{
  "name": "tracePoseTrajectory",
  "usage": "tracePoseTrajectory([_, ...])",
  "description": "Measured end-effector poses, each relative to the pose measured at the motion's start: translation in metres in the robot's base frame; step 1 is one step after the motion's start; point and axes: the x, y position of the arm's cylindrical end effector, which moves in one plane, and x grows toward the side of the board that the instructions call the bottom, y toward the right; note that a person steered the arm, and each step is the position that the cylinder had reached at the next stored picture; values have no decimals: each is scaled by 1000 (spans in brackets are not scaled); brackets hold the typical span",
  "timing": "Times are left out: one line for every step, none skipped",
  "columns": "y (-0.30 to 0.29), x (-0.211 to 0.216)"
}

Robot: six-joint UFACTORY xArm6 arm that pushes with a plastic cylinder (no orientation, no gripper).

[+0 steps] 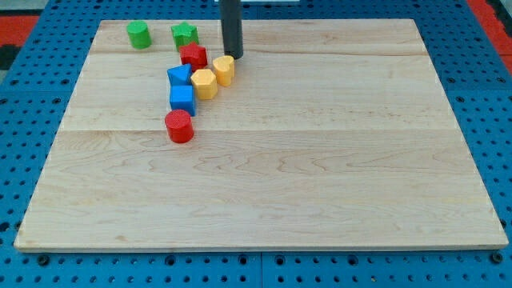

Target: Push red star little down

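The red star lies near the view's top left of the wooden board, just below the green star. My tip stands to the right of the red star, a short gap away, and just above the yellow heart. The rod comes down from the view's top edge.
A green cylinder sits at the top left. A yellow hexagon block touches the yellow heart. Two blue blocks stack down the view below the red star. A red cylinder lies below them.
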Motion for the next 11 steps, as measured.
tracePoseTrajectory([-16, -45])
tracePoseTrajectory([-65, -49])
tracePoseTrajectory([-82, -25])
tracePoseTrajectory([-61, 2])
tracePoseTrajectory([-61, 30])
tracePoseTrajectory([-65, 26])
tracePoseTrajectory([-69, -25])
tracePoseTrajectory([-29, -22])
tracePoseTrajectory([-19, 5])
tracePoseTrajectory([31, 5])
tracePoseTrajectory([31, 25])
